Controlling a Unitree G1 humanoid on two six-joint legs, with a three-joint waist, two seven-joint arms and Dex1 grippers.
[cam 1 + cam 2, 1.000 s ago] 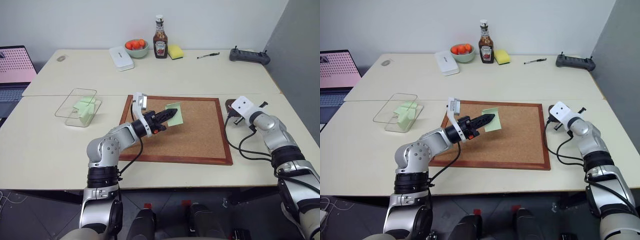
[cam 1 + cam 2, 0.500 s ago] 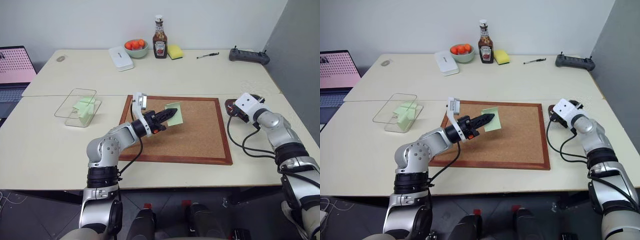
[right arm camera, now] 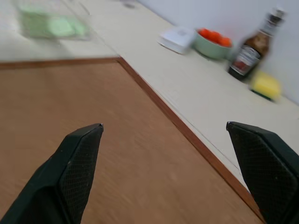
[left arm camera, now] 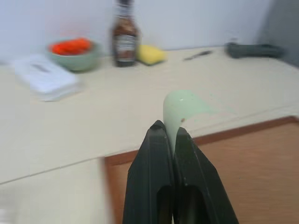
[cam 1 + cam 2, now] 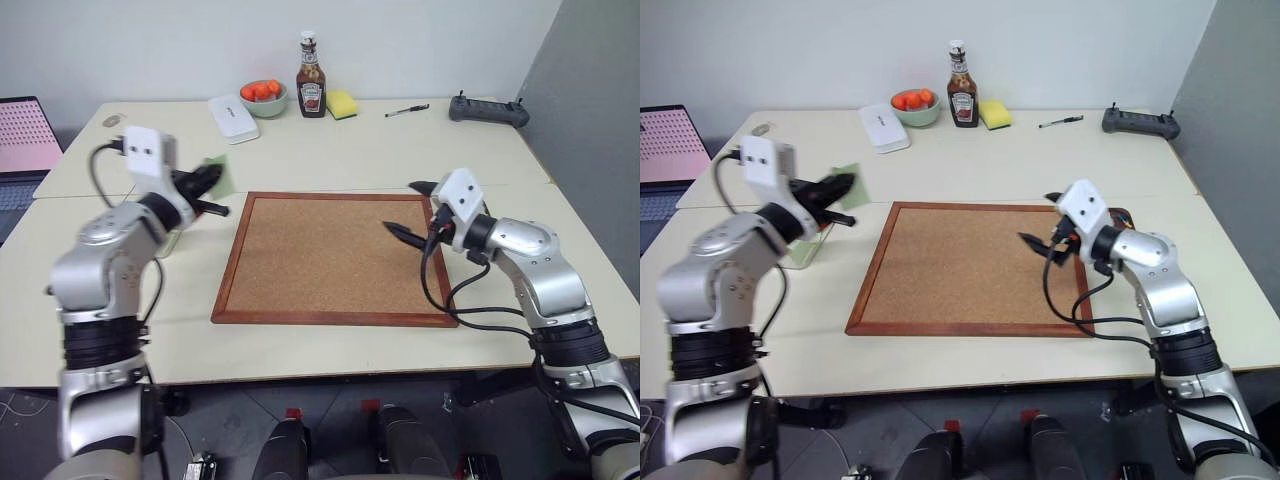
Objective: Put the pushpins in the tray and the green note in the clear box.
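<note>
Beige table (image 5: 330, 160), left claw (image 4: 167, 133) pinching green note (image 4: 183, 106)

No legible text; sauce bottle (image 5: 311, 88) label unreadable.

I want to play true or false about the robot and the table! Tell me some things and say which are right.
1. The left fingers pinch the green note. True.
2. The right fingers are shut tight. False: they are spread wide, holding nothing.
3. The note lies on the corkboard. False: it is held up in the air, left of the corkboard.
4. A ketchup bottle stands beside a bowl of orange fruit. True.
5. The sponge is blue. False: it is yellow.
</note>
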